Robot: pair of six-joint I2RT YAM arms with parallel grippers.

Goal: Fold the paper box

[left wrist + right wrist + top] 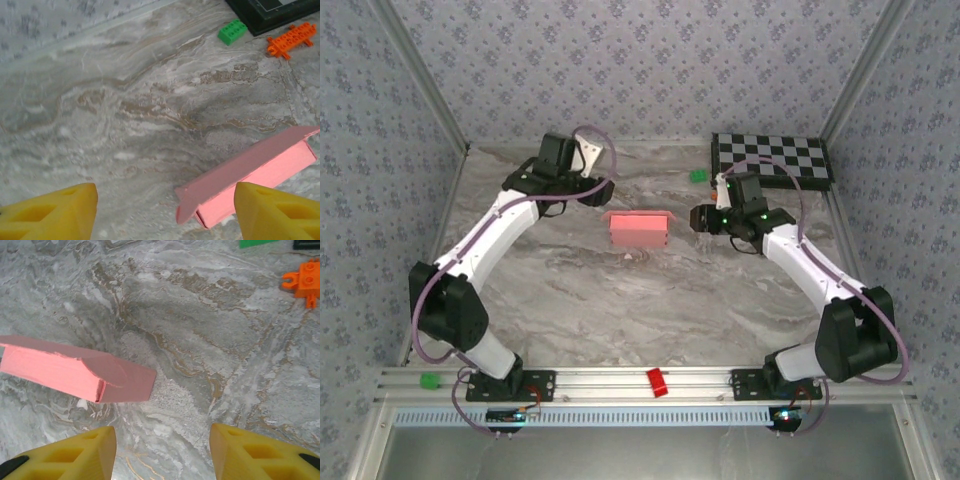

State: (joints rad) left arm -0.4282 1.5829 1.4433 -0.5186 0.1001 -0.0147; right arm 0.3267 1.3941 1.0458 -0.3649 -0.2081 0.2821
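The paper box (pixel 638 230) is a small pink rectangular box resting on the marble table (pixel 620 300) between the two arms, its lid and side flaps slightly sticking out. My left gripper (pixel 603 190) hovers up-left of it, open and empty; in the left wrist view the paper box (pixel 250 172) lies beside the right yellow fingertip (pixel 277 212), apart from it. My right gripper (pixel 700 217) is open just right of the box; in the right wrist view the paper box (pixel 75 371) sits up-left of the yellow fingertips (pixel 65 457), untouched.
A checkerboard plate (pixel 770 158) lies at the back right, with a green block (pixel 698 175) and an orange toy (pixel 291 39) near it. A red block (pixel 657 382) and a green block (pixel 427 380) sit on the front rail. Patterned walls enclose the table.
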